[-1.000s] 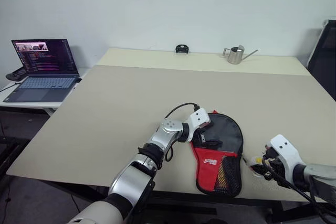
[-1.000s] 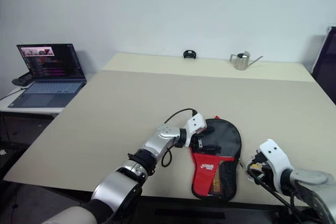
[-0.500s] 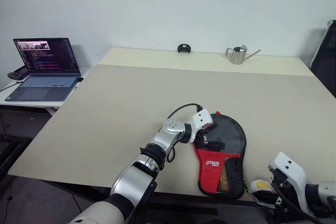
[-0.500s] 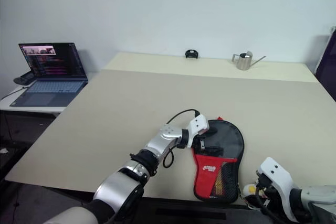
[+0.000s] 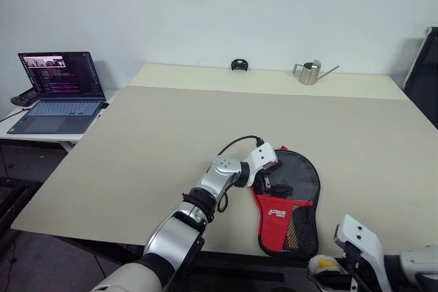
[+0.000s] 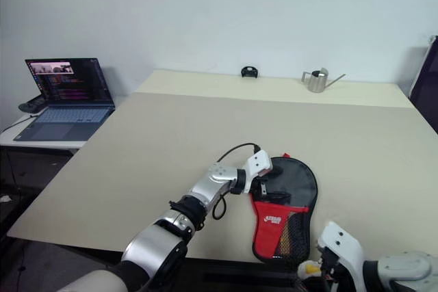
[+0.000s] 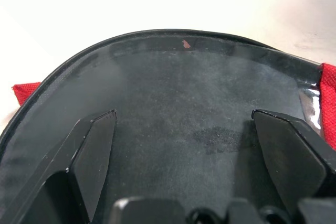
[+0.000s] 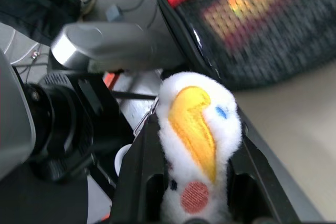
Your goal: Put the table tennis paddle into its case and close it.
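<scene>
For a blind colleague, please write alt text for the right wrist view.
The right gripper is shut on a small white plush toy with a yellow beak. Behind it, the case, red fabric and black mesh, lies at the table edge.

An open laptop (image 5: pixel 58 90) stands on a side desk, a metal watering can (image 5: pixel 309 72) at the table's (image 5: pixel 150 141) far edge

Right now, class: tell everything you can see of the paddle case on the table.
The case is a soft, paddle-shaped pouch lying flat near the table's front edge. Its round end is black, the narrow end a red panel with a white logo beside a black mesh pocket. The left gripper rests over its round part with fingers spread wide on the dark surface. Whether it is zipped cannot be told.
</scene>
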You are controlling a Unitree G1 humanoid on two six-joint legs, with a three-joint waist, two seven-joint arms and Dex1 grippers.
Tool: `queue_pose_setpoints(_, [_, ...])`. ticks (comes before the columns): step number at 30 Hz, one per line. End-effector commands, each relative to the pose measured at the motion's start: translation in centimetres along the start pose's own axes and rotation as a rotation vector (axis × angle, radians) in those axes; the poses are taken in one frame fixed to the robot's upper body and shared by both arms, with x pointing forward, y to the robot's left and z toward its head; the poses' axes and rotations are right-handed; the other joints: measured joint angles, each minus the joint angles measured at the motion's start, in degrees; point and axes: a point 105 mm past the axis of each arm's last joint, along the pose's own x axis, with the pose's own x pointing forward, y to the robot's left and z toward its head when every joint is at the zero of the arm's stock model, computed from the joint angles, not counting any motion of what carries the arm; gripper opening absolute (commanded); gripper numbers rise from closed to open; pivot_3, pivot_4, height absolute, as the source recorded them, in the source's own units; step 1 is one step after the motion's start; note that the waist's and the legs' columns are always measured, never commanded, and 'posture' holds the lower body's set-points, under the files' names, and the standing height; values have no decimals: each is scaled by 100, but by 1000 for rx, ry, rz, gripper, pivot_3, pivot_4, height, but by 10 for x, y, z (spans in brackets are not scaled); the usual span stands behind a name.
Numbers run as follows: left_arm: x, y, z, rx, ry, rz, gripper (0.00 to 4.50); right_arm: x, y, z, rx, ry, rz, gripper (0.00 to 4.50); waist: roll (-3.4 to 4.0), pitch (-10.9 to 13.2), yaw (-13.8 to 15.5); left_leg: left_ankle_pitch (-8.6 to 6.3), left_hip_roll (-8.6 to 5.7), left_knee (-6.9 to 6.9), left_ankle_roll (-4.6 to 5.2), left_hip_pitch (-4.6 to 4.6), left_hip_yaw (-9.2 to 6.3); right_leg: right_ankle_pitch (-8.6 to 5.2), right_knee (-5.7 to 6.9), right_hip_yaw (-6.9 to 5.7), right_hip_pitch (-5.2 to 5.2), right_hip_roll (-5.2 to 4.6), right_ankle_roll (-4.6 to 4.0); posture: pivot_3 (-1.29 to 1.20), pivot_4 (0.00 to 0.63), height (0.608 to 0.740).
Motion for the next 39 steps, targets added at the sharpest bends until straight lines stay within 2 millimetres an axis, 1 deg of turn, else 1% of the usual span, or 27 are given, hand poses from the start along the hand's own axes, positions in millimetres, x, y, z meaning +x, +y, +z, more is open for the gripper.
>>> queue_pose_setpoints(1, [4, -20, -42, -63, 149, -54, 4500, 15, 17, 9, -35, -34, 95, 676, 0, 0, -2, 0, 0, 0, 0, -2, -2, 0, 0, -1, 0, 0, 0, 0, 150, 740])
queue_pose_setpoints(4, [5, -21, -41, -61, 148, -55, 4500, 21, 16, 13, -49, -39, 94, 676, 2, -2, -3, 0, -4, 2, 0, 0, -1, 0, 0, 0, 3, -5, 0, 0, 150, 740])
queue_pose_setpoints(7, [4, -20, -41, -62, 148, -51, 4500, 22, 12, 12, -54, -30, 71, 676, 0, -7, -3, 0, -4, 2, 0, 0, -3, 0, -1, -3, 5, -6, -1, 0, 150, 740])
queue_pose_setpoints(9, [3, -19, -41, -63, 149, -48, 4500, 21, 9, 12, -57, -28, 62, 1396, -1, -12, -3, 0, -4, 2, 0, 1, -3, 1, -1, -2, 6, -7, -1, 0, 150, 740])
queue_pose_setpoints(10, [3, -19, -42, -64, 149, -48, 4500, 21, 9, 12, -63, -27, 62, 1630, -2, -13, -3, 0, -4, 2, 0, 2, -3, 1, -1, -2, 6, -7, -1, 0, 150, 740])
queue_pose_setpoints(11, [3, -19, -42, -64, 150, -48, 4500, 21, 8, 13, -66, -30, 60, 1962, -2, -13, -3, 0, -4, 2, 0, 3, -3, 1, -1, -2, 7, -8, -1, 0, 150, 740])
queue_pose_setpoints(17, [3, -19, -42, -66, 149, -46, 4500, 16, 8, 19, -94, -70, 57, 4073, -5, -15, -5, 0, -4, 2, 0, 7, -3, 0, -1, -2, 12, -7, 0, 0, 150, 740])
queue_pose_setpoints(22, [4, -20, -41, -64, 147, -50, 4500, 5, 14, 37, -129, -173, 85, 4073, -7, -15, -7, 0, -4, 3, 1, 12, -3, 1, -1, -2, 18, -7, 0, 0, 150, 740])
queue_pose_setpoints(26, [4, -20, -40, -65, 144, -48, 4500, -2, 9, 50, -129, -244, 61, 4073, -8, -14, -7, -1, -4, 3, 1, 12, -4, 1, -1, -3, 19, -10, 0, 0, 150, 740])
queue_pose_setpoints(28, [5, -20, -39, -66, 139, -47, 4500, -5, 2, 57, -130, -282, 31, 4073, -10, -14, -7, -1, -4, 3, 1, 12, -4, 1, -1, -3, 19, -27, 0, 0, 150, 740])
queue_pose_setpoints(32, [5, -18, -34, -61, 113, -37, 4500, -11, -14, 73, -129, -354, -29, 4073, -11, -14, -9, -1, -6, 3, 2, 12, -4, 1, -1, -4, 20, -31, -1, 0, 150, 740])
queue_pose_setpoints(36, [1, -11, -15, -63, 37, -29, 4500, -19, -39, 89, -140, -406, -115, 4073, -11, -10, -13, -1, -7, 2, 2, 10, -4, 2, -1, -4, 17, -33, -2, 0, 150, 740])
queue_pose_setpoints(39, [-10, -4, 5, -53, -38, -15, 4500, -26, -60, 99, -142, -447, -174, 4073, -6, -2, -32, -1, -7, 0, 3, -2, 0, 2, 1, 1, -2, -32, -3, 0, 150, 740])
